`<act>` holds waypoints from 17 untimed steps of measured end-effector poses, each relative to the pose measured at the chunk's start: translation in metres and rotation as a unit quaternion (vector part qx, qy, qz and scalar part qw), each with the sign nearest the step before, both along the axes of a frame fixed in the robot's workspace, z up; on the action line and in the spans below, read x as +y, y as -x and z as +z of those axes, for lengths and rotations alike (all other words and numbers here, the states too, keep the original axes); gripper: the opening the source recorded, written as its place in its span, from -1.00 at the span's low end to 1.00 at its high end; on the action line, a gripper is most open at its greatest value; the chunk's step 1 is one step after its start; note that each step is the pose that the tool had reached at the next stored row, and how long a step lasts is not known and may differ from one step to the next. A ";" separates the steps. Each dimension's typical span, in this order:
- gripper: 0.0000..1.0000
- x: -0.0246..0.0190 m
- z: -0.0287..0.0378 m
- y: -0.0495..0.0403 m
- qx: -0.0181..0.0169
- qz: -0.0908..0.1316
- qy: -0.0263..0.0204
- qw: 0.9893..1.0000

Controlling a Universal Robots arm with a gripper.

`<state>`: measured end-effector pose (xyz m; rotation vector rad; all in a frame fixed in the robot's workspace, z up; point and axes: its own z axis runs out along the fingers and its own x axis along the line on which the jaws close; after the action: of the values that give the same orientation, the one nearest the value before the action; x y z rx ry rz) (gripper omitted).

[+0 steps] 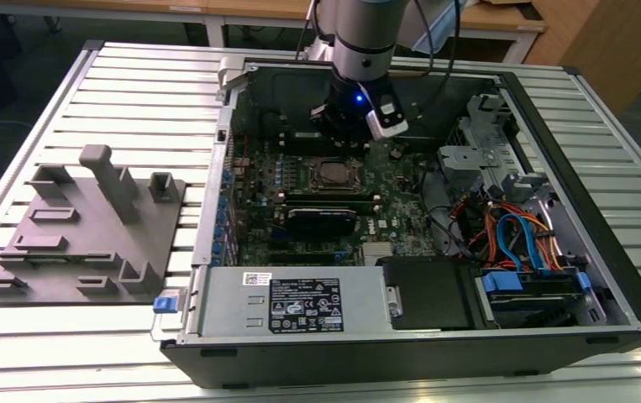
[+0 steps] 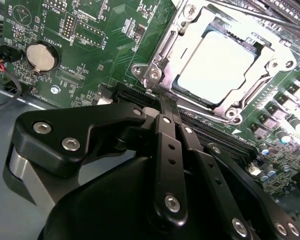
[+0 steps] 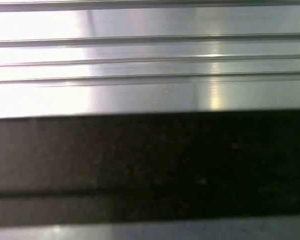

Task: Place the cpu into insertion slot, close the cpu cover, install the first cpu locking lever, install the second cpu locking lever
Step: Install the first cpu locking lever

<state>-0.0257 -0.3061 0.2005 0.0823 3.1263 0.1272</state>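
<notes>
The gripper (image 2: 162,102) is down inside the open computer case (image 1: 589,332), poised low over the green motherboard (image 2: 97,47). In the second wrist view its black fingers (image 2: 166,145) are pressed together to a narrow tip with nothing between them, and that tip sits right at the near edge of the insertion slot (image 2: 155,75), by a corner screw of the silvery rim. Whether it actually touches the metal there, I cannot tell.

Just beyond the tip lies the cpu (image 2: 215,67), its pale metal top glaring under the light, seated flat in the insertion slot. The cpu cover (image 2: 262,82) lies down around it, its silvery frame bordering the chip on all sides with the top showing through the square cut-out.

Off to the side of the insertion slot, away from the gripper, a round coin battery (image 2: 41,56) sits on the motherboard, well apart from the socket. Long black slots (image 2: 225,137) run alongside the insertion slot, close to the fingers.

In the exterior view the arm (image 1: 363,42) comes down from above over the far part of the case, the insertion slot (image 1: 332,174) just in front of it. The case holds a black-labelled power supply (image 1: 286,304) along its near wall and a tangle of blue and orange cables (image 1: 517,239) toward the exterior view's right. The case rests on a ribbed metal surface (image 1: 141,75), and a grey fixture block (image 1: 85,227) stands on that surface, to the exterior view's left of the case.
</notes>
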 end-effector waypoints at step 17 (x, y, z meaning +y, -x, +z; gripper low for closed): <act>-0.80 0.0000 -0.0023 0.0000 0.000 0.000 0.016 1.000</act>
<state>-0.0258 -0.3061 0.1982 0.0819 3.1274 0.0776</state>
